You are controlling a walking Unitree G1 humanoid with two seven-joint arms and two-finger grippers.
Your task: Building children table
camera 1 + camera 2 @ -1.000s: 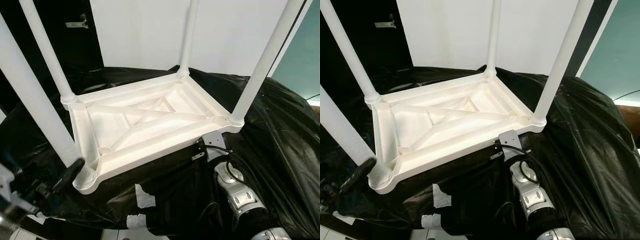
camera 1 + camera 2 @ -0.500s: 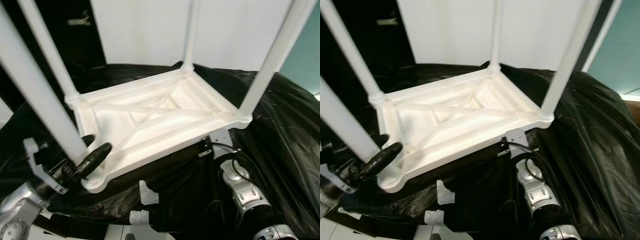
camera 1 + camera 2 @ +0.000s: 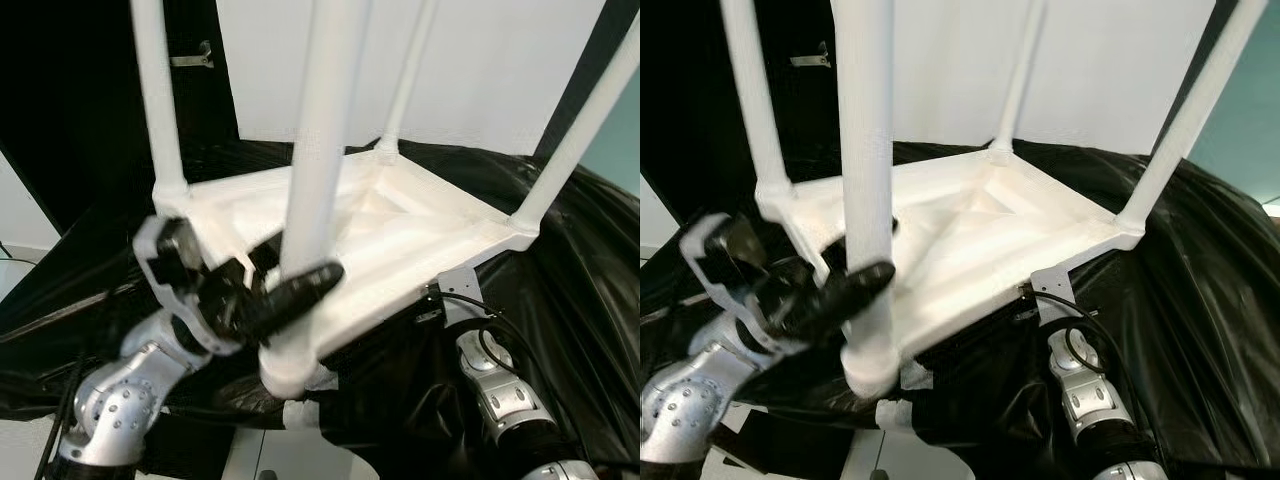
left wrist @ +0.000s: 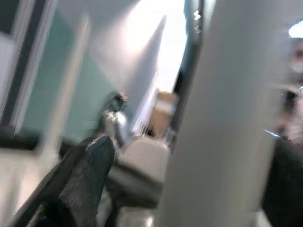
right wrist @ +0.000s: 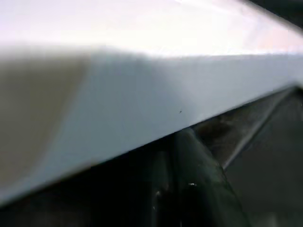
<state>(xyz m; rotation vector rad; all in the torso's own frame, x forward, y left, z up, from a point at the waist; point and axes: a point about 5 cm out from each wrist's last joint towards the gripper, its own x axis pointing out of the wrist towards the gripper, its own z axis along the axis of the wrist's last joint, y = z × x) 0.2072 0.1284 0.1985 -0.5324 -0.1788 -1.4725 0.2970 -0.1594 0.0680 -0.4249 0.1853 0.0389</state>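
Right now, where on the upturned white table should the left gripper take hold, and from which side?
Low on the near leg, from the robot's left, as the left gripper is placed: the leg is a slim upright round post that the jaws can straddle.

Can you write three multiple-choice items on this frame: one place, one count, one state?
1. Where is the left gripper?
A. At the nearest table leg
B. On the floor
C. On the far leg

2. How many legs stand up from the white table?
A. Two
B. Three
C. Four

3. How does the table lie on the black sheet?
A. Upright
B. Upside down, legs up
C. On its side

Key: 1 A, its black fingers sit on either side of that leg near its base. 2 C, one rises at each corner. 3 B, the ribbed underside faces up.
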